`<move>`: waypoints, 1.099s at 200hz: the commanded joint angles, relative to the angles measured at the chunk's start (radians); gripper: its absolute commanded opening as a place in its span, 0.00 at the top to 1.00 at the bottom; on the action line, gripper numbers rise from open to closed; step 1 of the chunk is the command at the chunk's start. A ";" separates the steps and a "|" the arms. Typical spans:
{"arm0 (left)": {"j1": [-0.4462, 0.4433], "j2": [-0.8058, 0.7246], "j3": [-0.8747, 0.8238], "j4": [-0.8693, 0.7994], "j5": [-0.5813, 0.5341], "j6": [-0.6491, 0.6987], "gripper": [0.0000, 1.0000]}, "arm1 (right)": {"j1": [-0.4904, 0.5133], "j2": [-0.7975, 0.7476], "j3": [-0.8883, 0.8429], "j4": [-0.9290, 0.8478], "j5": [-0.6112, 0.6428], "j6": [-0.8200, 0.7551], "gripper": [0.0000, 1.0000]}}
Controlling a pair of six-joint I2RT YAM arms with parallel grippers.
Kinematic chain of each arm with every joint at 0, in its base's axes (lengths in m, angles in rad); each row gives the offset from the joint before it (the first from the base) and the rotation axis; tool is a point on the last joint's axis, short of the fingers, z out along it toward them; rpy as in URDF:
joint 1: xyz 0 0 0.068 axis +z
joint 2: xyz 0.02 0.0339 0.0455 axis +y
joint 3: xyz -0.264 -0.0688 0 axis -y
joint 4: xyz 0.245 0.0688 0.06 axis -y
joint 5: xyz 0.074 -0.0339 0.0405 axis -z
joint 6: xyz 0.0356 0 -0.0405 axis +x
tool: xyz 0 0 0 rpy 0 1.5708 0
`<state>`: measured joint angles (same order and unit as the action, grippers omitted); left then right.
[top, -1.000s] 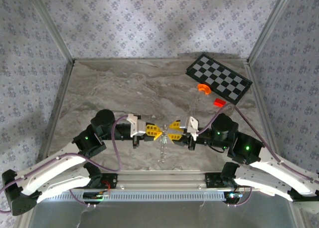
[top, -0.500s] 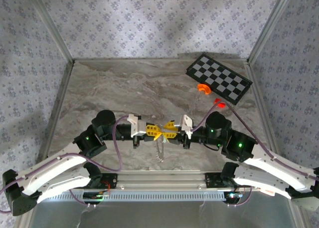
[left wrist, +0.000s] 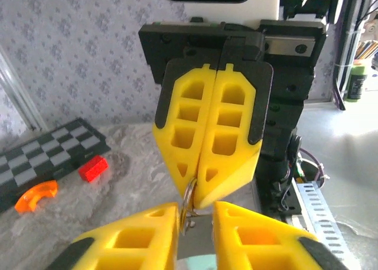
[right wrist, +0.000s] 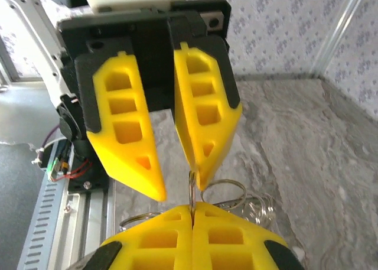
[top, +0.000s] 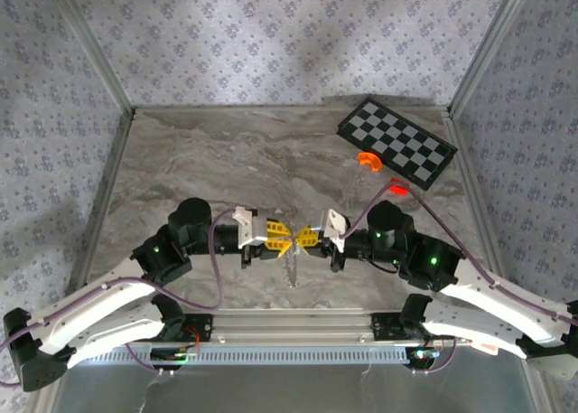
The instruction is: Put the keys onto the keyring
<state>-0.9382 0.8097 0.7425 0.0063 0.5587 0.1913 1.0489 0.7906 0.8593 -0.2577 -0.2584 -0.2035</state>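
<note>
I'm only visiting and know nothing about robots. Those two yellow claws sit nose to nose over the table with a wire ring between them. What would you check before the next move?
1. Right gripper shut firmly on the keyring: ok.
2. Left gripper has its fingers apart, ready to take a new hold: ok.
3. Both grippers' tips lined up facing each other: ok.
4. Chain dangling below the grippers, not snagged: ok.
5. Which keys are already on the ring: cannot tell, too small.
6. Orange curved piece and red block far from the grippers: ok.
</note>
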 commanded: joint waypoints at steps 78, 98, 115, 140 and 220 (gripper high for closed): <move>-0.010 -0.010 0.101 -0.182 -0.079 0.074 0.78 | 0.010 0.096 0.194 -0.239 0.037 -0.074 1.00; -0.011 -0.001 0.098 -0.166 -0.077 0.072 0.77 | 0.016 0.107 0.199 -0.243 0.027 -0.080 1.00; -0.011 0.009 0.097 -0.154 -0.076 0.071 0.77 | 0.019 0.115 0.201 -0.243 0.024 -0.082 1.00; -0.011 0.027 0.106 -0.150 -0.075 0.077 0.77 | 0.022 0.122 0.206 -0.240 0.019 -0.083 1.00; -0.012 0.051 0.098 -0.115 -0.056 0.062 0.95 | 0.026 0.134 0.201 -0.235 0.008 -0.082 1.00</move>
<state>-0.9447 0.8650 0.8101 -0.1616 0.4866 0.2527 1.0649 0.9276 1.0203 -0.5011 -0.2237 -0.2749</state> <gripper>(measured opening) 0.095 0.052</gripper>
